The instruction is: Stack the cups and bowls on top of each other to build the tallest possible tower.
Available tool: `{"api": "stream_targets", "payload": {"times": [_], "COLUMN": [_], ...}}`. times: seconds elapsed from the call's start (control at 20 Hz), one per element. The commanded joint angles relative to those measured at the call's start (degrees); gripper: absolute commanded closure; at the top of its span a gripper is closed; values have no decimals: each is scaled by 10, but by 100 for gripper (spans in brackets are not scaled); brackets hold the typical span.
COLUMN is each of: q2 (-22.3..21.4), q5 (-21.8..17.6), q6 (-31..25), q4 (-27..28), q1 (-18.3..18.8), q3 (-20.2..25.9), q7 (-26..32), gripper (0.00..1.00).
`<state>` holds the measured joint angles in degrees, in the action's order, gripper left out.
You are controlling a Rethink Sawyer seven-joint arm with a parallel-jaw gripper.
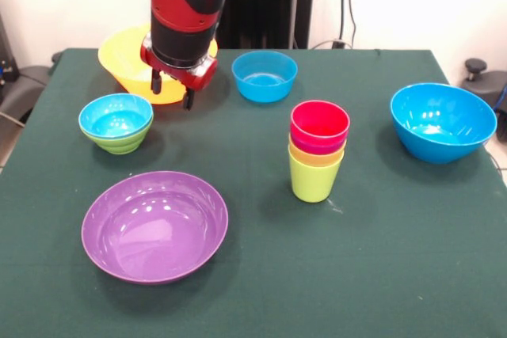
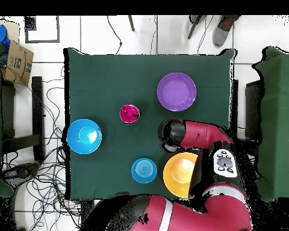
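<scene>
Tower [image 1: 318,152] mid-tabletop [image 1: 380,259]: four nested cups, lime green lowest, red on top. Bowls mostly loose, apart from a small blue bowl [image 1: 116,115] nested in the green one. Tool [image 1: 173,90] hovers near the yellow-orange bowl [image 1: 119,57], fully open, empty.

No readable text, labels, brand names, numbers or signs appear anywhere in either camera view, apart from the print on the cardboard box at the left of the overhead view.
</scene>
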<state>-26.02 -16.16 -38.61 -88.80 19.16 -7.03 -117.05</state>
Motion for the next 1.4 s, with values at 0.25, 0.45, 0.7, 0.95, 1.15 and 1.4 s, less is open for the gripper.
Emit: {"api": "stream_targets", "payload": {"times": [0.25, 0.45, 0.7, 0.95, 1.15, 1.4], "q2": [-6, -12, -13, -11, -11, -13], "q5": [-6, -4, -2, 1, 2, 3], "q6": [5, -3, -6, -12, -16, -18], "q4": [-12, -14, -14, -7, -5, -7], "q1": [-21, -26, -29, -35, -37, -39], "q3": [54, 51, 50, 49, 47, 46], "q7": [-4, -6, -9, -13, -14, -15], "gripper": [0, 0, 0, 0, 0, 0]}}
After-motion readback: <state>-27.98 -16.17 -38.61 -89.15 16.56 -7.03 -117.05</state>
